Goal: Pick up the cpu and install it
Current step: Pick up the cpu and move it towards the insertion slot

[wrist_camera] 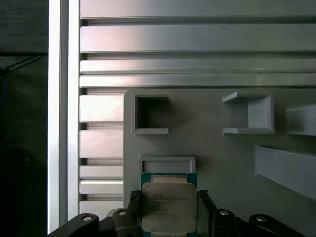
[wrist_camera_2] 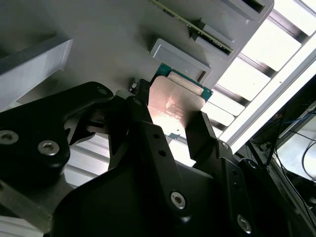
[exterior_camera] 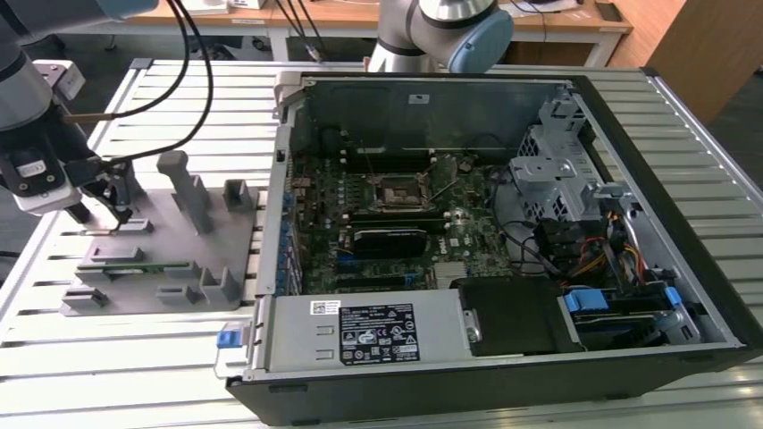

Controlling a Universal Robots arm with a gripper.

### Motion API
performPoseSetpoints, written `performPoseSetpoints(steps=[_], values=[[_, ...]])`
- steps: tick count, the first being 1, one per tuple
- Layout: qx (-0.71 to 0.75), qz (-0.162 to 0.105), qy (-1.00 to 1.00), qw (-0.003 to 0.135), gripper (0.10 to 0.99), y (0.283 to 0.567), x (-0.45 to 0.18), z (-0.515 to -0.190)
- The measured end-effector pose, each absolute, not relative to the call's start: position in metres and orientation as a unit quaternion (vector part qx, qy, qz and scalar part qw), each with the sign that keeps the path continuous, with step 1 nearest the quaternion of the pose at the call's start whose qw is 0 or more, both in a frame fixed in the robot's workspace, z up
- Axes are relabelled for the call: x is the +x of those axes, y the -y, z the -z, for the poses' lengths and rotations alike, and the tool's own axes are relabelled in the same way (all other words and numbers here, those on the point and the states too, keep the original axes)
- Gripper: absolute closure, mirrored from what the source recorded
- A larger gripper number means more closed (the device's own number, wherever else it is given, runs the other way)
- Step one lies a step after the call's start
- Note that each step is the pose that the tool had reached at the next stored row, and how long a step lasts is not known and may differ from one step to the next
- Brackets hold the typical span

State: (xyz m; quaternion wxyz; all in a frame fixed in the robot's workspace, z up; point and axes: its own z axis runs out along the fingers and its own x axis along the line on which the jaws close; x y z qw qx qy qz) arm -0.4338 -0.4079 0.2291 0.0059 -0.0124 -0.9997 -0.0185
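The pick-up step is in hand: the end effector (wrist_camera_2: 170,116) grasps the cpu (wrist_camera: 169,203) by two opposite edges, low over the grey fixture plate (wrist_camera: 222,163). The motherboard socket (exterior_camera: 399,189) lies well apart; reaching it calls for a level hold.

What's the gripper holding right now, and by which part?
The gripper holds the cpu, its fingers against two opposite side edges.

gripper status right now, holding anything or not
gripper: closed, holding the cpu by two opposite edges, at the grey fixture plate.
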Motion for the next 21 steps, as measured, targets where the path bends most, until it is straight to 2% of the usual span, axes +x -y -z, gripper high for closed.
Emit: performPoseSetpoints(steps=[21], values=[[-0.012,0.019,1.0,0.006,0.545,0.4079,-0.4339,-0.2352]])
